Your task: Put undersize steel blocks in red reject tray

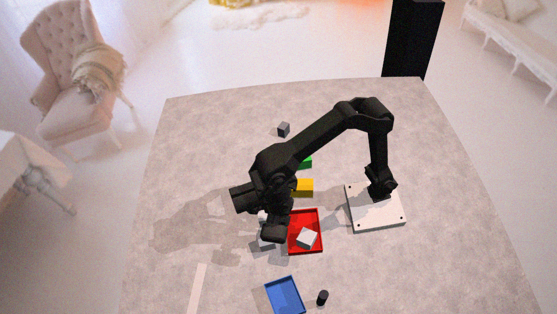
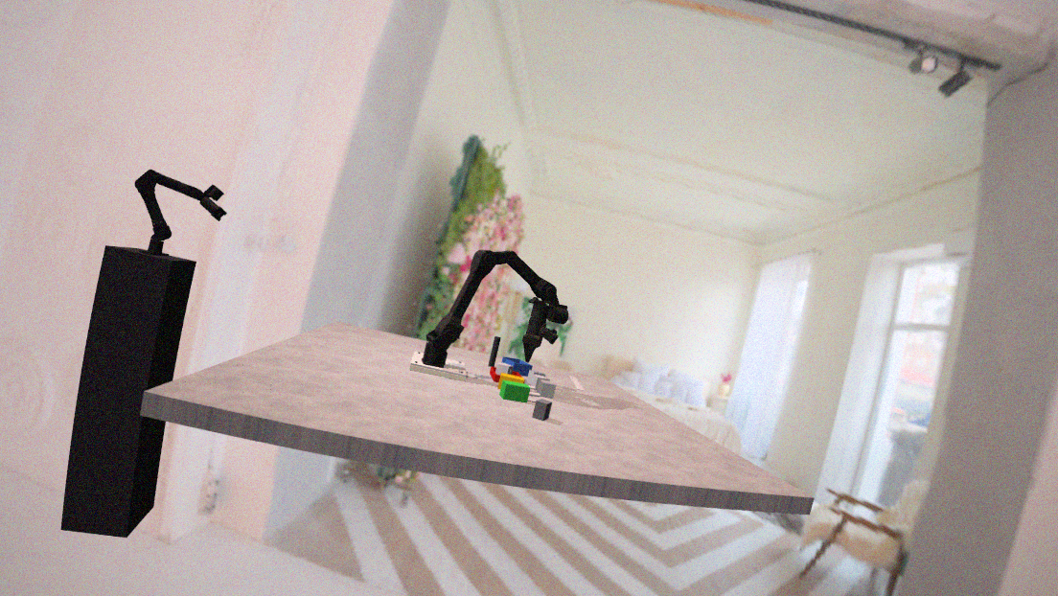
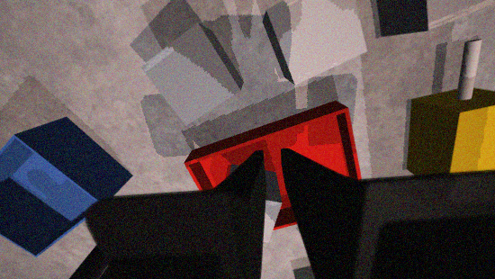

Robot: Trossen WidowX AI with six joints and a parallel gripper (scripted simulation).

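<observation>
My gripper [image 3: 272, 157] [image 2: 527, 357] is shut but for a narrow gap, with nothing seen between the fingers. It hangs above the table; in the top view its fingertips are hidden. In the wrist view the red reject tray [image 3: 270, 133] [image 1: 321, 238] lies behind the fingertips. A pale block [image 1: 307, 237] [image 3: 271, 213] sits askew inside it, partly hidden by the fingers in the wrist view. Beside the tray stand a grey block [image 3: 193, 92] [image 1: 267, 245] and a whiter block [image 3: 321, 40]. The green gauge [image 1: 307, 163] [image 2: 515, 392] lies on the table, partly covered by the arm in the top view.
A yellow block [image 1: 307, 188] [image 3: 472, 144] with an upright pin [image 3: 470, 67] stands between the tray and the green gauge. A small dark block [image 1: 283, 129] [image 2: 541, 409] lies past the gauge. A blue tray [image 1: 284, 298] [image 3: 81, 148] and a black cylinder [image 1: 322, 297] are near the front.
</observation>
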